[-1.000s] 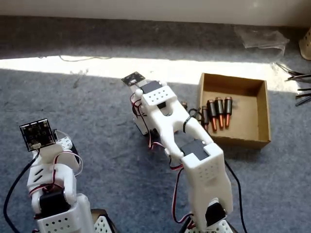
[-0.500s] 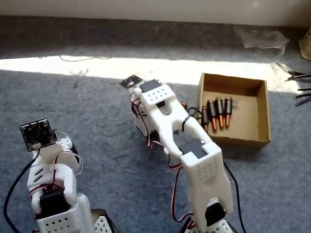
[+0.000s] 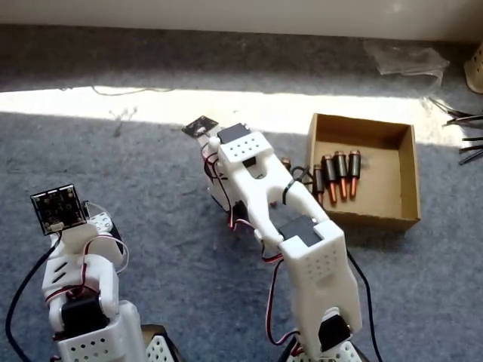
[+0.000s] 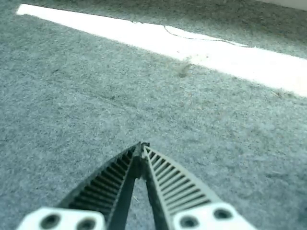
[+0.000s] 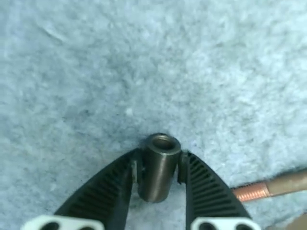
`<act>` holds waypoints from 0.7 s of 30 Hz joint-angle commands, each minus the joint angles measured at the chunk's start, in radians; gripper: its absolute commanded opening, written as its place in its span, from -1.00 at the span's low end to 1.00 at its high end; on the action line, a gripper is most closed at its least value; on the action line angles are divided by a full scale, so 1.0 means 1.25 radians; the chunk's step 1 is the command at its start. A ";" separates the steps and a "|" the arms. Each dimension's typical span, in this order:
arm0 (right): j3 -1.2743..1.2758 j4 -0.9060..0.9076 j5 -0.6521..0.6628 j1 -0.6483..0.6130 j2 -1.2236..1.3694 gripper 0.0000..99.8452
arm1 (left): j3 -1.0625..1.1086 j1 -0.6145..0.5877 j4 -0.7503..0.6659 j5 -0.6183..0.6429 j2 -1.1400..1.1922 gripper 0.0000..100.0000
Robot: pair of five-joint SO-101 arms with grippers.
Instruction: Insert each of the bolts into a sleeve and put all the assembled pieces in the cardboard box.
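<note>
At seven o'clock the left gripper (image 4: 141, 149) hangs over bare carpet (image 4: 72, 96), fingers together and holding nothing. At the centre, the right gripper (image 5: 160, 155) has its fingers open on either side of a dark sleeve (image 5: 158, 175), open end showing, probably to steady it for the bolt (image 5: 268, 188) lying just beside. At two o'clock the cardboard box (image 3: 377, 217) holds four assembled pieces (image 3: 339, 175).
</note>
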 commanded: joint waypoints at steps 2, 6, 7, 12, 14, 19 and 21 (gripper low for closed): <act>-0.037 -0.023 0.006 0.004 0.014 -0.76 | -0.002 -0.010 -0.016 -0.005 -0.008 -0.96; -0.039 -0.018 0.007 0.004 0.039 -0.88 | -0.002 -0.010 -0.016 -0.005 -0.008 -0.96; -0.040 -0.017 0.005 0.004 0.040 -0.96 | -0.002 -0.010 -0.016 -0.005 -0.008 -0.96; -0.040 0.015 0.005 0.004 0.012 -0.99 | -0.002 -0.010 -0.016 -0.006 -0.008 -0.96; -0.041 0.026 0.005 0.004 -0.013 -0.99 | -0.002 -0.010 -0.016 -0.006 -0.008 -0.96; -0.041 0.034 0.005 0.004 -0.109 -0.99 | -0.002 -0.010 -0.016 -0.006 -0.008 -0.96; -0.041 0.034 0.005 0.004 -0.150 -0.99 | -0.002 -0.010 -0.016 -0.006 -0.008 -0.96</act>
